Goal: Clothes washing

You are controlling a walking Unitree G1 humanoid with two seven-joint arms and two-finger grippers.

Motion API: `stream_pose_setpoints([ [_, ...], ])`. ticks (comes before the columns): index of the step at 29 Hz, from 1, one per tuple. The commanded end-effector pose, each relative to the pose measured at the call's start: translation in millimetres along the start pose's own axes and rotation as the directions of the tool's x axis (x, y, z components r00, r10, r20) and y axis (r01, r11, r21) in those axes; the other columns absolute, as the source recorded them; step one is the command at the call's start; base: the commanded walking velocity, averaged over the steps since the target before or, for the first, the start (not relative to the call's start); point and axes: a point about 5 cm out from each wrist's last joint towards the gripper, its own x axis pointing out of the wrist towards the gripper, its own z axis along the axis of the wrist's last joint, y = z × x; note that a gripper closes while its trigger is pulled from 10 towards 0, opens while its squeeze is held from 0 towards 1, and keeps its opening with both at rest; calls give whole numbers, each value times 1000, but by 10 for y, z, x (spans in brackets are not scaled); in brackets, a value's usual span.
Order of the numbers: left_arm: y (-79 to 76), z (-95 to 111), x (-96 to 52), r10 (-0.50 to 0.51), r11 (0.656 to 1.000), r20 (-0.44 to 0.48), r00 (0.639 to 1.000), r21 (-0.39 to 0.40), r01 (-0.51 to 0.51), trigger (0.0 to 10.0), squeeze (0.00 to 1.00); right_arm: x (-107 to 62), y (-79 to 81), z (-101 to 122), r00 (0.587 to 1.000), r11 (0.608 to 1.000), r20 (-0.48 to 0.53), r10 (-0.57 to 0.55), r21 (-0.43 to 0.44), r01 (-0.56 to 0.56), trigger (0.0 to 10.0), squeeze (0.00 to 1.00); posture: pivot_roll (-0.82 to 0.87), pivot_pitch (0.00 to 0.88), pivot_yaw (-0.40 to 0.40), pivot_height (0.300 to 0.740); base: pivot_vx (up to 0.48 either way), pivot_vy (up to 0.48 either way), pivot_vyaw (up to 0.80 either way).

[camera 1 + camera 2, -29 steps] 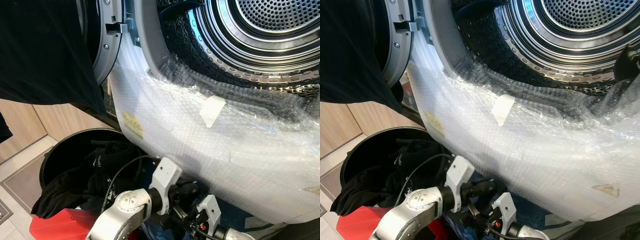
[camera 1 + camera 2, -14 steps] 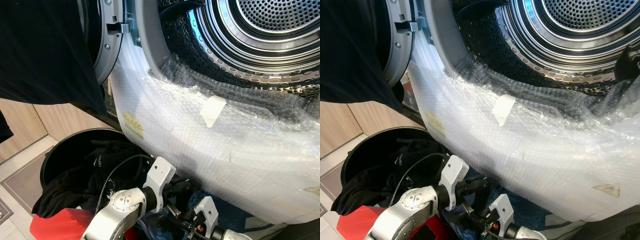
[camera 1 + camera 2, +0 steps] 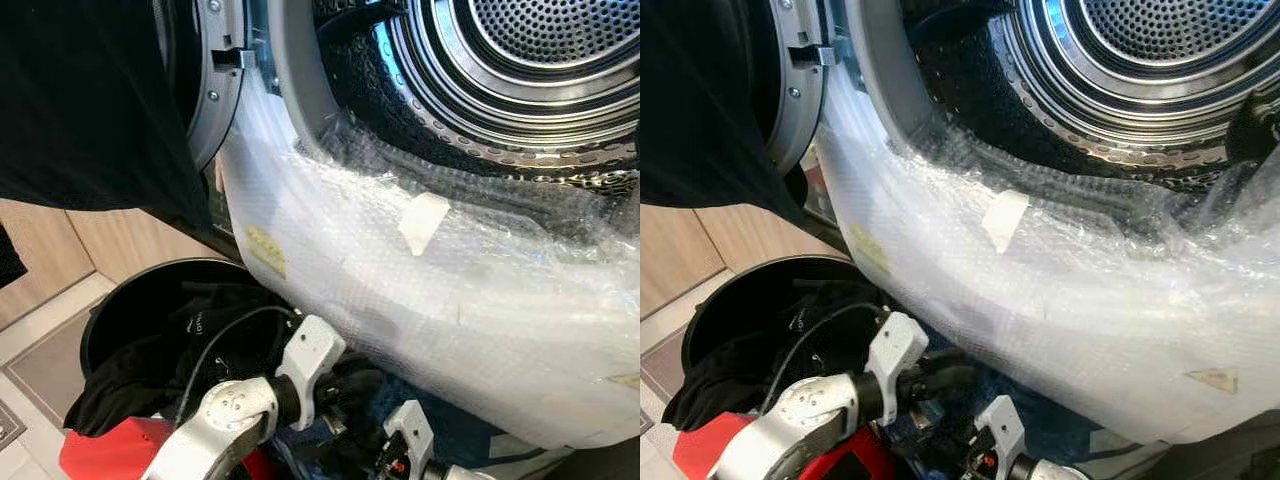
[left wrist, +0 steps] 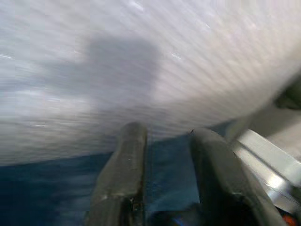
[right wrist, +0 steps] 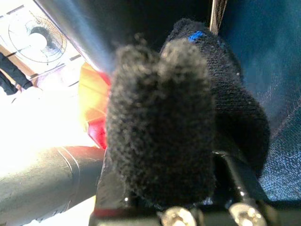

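Note:
The washing machine's steel drum (image 3: 540, 60) stands open at the upper right, and bubble wrap (image 3: 420, 290) covers the machine's front below it. A round black basket (image 3: 110, 300) at the lower left holds dark clothes (image 3: 130, 380). My left gripper (image 4: 164, 165) is low under the bubble wrap, its fingers (image 4: 123, 165) a little apart over blue cloth (image 4: 56, 188), so it is open. My right gripper (image 5: 162, 122) is beside it near the bottom edge, shut on a fuzzy black garment (image 5: 155, 108) that hides its fingertips.
A large black garment (image 3: 80, 100) hangs at the upper left, in front of the machine's open door (image 3: 215, 90). A red object (image 3: 100, 455) lies by the basket. Wood panelling (image 3: 40, 260) and pale floor tiles (image 3: 30, 340) are on the left.
Both arms have slid lower and slightly left in the eye views, the left wrist dropping toward the basket's edge. The machine and basket stay put.

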Motion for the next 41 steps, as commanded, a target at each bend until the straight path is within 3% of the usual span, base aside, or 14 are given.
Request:
stream_pose_setpoints([
  [1, 97, 131, -111, 134, 989, 34, 990, 62, -136, 10000, 1000, -54, 12, -24, 1000, 1000, 3, 18, 3, -18, 0, 0, 96, 64, -79, 740, 0, 0, 0],
  [4, 249, 169, -272, 338, 934, 53, 940, 103, -342, 10000, 1000, -86, 33, -24, 999, 999, 9, 41, 12, -41, 0, 0, 102, 67, -81, 740, 0, 0, 0],
  [7, 437, 140, -446, 552, 832, 87, 829, 14, -555, 10000, 1000, -120, 57, -56, 998, 998, -7, 62, 13, -62, 0, 0, 117, 67, -86, 740, 0, 0, 0],
  [9, 556, 71, -546, 628, 767, 77, 774, 104, -633, 10000, 1000, -148, 72, -58, 997, 997, -2, 77, 22, -77, 0, 0, 127, 73, -86, 740, 0, 0, 0],
  [10, 643, 10, -595, 667, 731, 69, 742, 137, -669, 10000, 306, -159, 86, -55, 996, 996, 0, 86, 19, -86, 0, 0, 135, 68, -92, 740, 0, 0, 0],
  [11, 735, -32, -642, 709, 688, 71, 702, 149, -710, 10000, 0, -168, 101, -48, 995, 995, 0, 96, 13, -96, 0, 0, 134, 70, -96, 740, 0, 0, 0],
  [13, 903, -69, -729, 789, 588, 94, 607, 171, -790, 10000, 0, -198, 168, -11, 989, 989, 6, 146, 4, -146, 0, 0, 131, 70, -97, 740, 0, 0, 0],
  [14, 973, -58, -765, 812, 520, 129, 570, 284, -805, 10000, 0, -226, 212, 40, 984, 984, 17, 176, -7, -176, 0, 0, 127, 72, -94, 740, 0, 0, 0],
  [15, 992, -58, -772, 815, 497, 139, 562, 330, -803, 10000, 0, -236, 224, 57, 983, 983, 21, 183, -9, -183, 0, 0, 127, 72, -94, 740, 0, 0, 0],
  [19, 1058, -64, -800, 837, 475, 166, 522, 253, -843, 10000, 0, -295, 282, 150, 978, 978, 36, 206, -43, -205, 0, 0, 103, 72, -80, 740, 0, 0, 0],
  [25, 1080, -143, -667, 801, 513, 169, 574, 300, -804, 10000, 0, -373, 425, 321, 963, 966, 88, 255, -68, -250, 0, 0, 100, 76, -64, 740, 0, 0, 0],
  [29, 1002, -202, -505, 779, 560, 168, 605, 249, -790, 10000, 0, -479, 647, 422, 936, 935, 73, 345, -107, -337, 0, 0, 86, 79, -47, 740, 0, 0, 0],
  [33, 958, -270, -452, 746, 598, 147, 649, 279, -751, 10000, 0, -492, 728, 649, 919, 928, 147, 365, -136, -347, 0, 0, 75, 80, -43, 740, 0, 0, 0],
  [41, 973, -301, -445, 746, 596, 160, 647, 274, -755, 10000, 0, -508, 686, 1347, 860, 927, 360, 360, -241, -288, 0, 0, 90, 75, -47, 740, 0, 0, 0],
])
